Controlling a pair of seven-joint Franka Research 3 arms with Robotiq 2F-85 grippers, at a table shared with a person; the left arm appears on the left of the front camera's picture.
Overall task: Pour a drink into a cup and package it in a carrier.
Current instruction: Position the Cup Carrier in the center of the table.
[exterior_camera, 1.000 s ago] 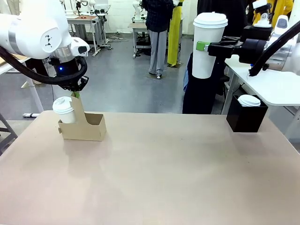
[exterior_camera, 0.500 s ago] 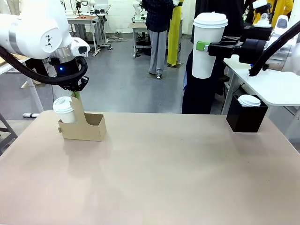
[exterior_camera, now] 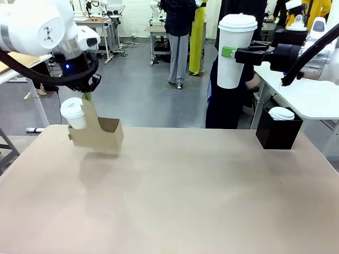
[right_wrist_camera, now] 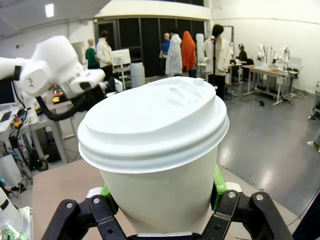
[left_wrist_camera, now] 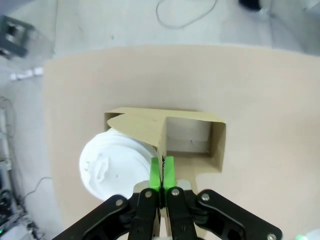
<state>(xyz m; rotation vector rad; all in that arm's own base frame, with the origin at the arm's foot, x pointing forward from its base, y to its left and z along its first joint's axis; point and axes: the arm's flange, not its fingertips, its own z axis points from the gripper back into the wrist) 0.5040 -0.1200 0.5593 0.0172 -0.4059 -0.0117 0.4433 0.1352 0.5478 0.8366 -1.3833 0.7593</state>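
Note:
My left gripper (exterior_camera: 86,97) is shut on the tall centre handle of the brown cardboard carrier (exterior_camera: 98,136), which hangs slightly tilted just above the table's far left. A lidded white cup (exterior_camera: 74,114) sits in its left slot; the right slot is empty. The left wrist view looks down on the gripper (left_wrist_camera: 162,172), the carrier (left_wrist_camera: 190,120) and the cup's lid (left_wrist_camera: 112,162). My right gripper (exterior_camera: 229,52) holds a second tall white cup (exterior_camera: 234,50) with a dome lid high at the far right, and that cup (right_wrist_camera: 160,150) looms close in the right wrist view. The drink is hidden.
A black box (exterior_camera: 278,132) with white lids (exterior_camera: 281,113) on top stands at the table's far right corner. A person in dark clothes (exterior_camera: 228,106) stands behind the far edge. The tan table (exterior_camera: 180,201) stretches bare across the middle and front.
The left gripper has lifted the carrier and its cup off the table, tilting it a little. The right arm and its cup have stayed still.

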